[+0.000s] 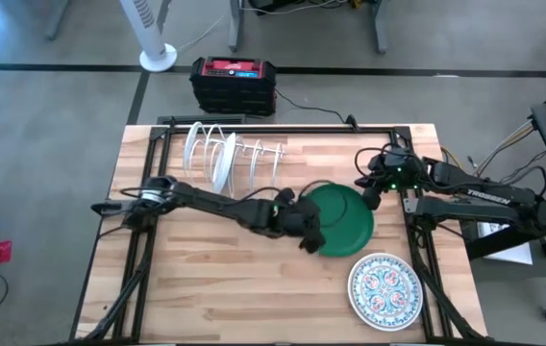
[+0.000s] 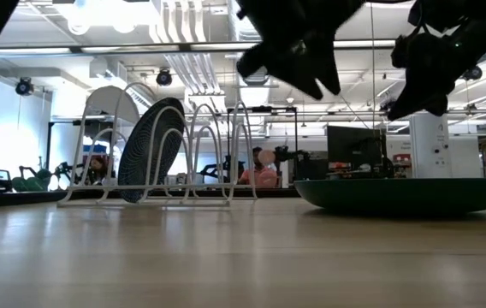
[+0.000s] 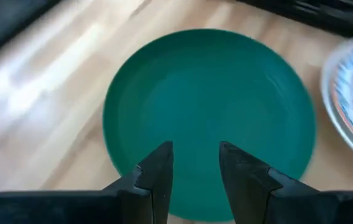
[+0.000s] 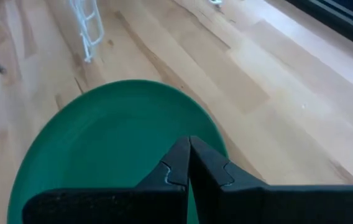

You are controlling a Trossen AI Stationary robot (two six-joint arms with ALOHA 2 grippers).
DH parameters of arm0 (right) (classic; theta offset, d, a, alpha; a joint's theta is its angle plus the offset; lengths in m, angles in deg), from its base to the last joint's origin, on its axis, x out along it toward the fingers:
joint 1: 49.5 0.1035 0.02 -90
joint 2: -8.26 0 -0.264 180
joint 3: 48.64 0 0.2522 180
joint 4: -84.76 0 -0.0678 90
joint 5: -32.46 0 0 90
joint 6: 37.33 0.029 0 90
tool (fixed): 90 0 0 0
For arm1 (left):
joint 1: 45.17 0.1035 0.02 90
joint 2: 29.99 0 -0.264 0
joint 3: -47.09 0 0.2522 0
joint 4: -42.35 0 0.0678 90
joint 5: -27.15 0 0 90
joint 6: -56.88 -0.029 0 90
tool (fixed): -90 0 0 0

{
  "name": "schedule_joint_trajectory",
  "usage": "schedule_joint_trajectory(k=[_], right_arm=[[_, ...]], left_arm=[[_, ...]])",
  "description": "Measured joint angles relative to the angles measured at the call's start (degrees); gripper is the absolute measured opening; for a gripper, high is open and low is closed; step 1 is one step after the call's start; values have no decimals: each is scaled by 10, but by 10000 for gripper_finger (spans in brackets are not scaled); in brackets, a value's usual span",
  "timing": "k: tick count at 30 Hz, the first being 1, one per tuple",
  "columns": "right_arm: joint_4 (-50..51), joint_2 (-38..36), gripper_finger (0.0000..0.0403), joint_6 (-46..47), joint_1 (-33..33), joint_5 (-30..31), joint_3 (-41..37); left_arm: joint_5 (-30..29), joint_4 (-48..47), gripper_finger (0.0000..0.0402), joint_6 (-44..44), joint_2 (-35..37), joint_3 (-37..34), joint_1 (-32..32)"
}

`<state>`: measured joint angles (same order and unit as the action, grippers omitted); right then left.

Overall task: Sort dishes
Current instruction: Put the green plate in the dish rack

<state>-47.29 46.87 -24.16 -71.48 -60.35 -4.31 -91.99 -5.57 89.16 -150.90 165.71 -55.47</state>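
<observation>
A: On the wooden tabletop (image 1: 215,288), right of centre, which dish lies flat?

B: The green plate (image 1: 342,219), resting right way up; the low view shows its rim (image 2: 405,195) raised above the wood.

A: And the left pincer (image 1: 310,236)?

B: Above the plate's near-left edge. Its two fingers (image 3: 158,177) stand partly apart with a clear gap between them, and nothing is held there.

A: The right pincer (image 1: 370,195)?

B: Over the plate's far-right edge, fingers (image 4: 189,163) pressed together and holding nothing; they do not touch the plate.

A: Other dishes?

B: A floral plate (image 1: 384,290) lies flat near the front right corner, just beside the green one. In the white wire rack (image 1: 235,154) at the back, a dark plate (image 2: 151,150) stands on edge, with a white plate (image 1: 197,146) next to it.
</observation>
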Motion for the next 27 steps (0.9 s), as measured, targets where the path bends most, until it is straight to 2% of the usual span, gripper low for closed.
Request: schedule_joint_trajectory(k=[6, 10, 18, 27], right_arm=[[5, -1, 0, 11, 0, 13, 0], [15, 9, 0, 15, 0, 30, -3], [10, 12, 0, 13, 1, 30, -3], [7, 12, 0, 13, 1, 30, -3]], left_arm=[[4, -2, 119, 112, -33, 0, 40], [29, -7, 119, 158, -57, 1, 67], [101, -19, 119, 165, -85, 5, 102], [94, -29, 119, 159, -89, 5, 108]])
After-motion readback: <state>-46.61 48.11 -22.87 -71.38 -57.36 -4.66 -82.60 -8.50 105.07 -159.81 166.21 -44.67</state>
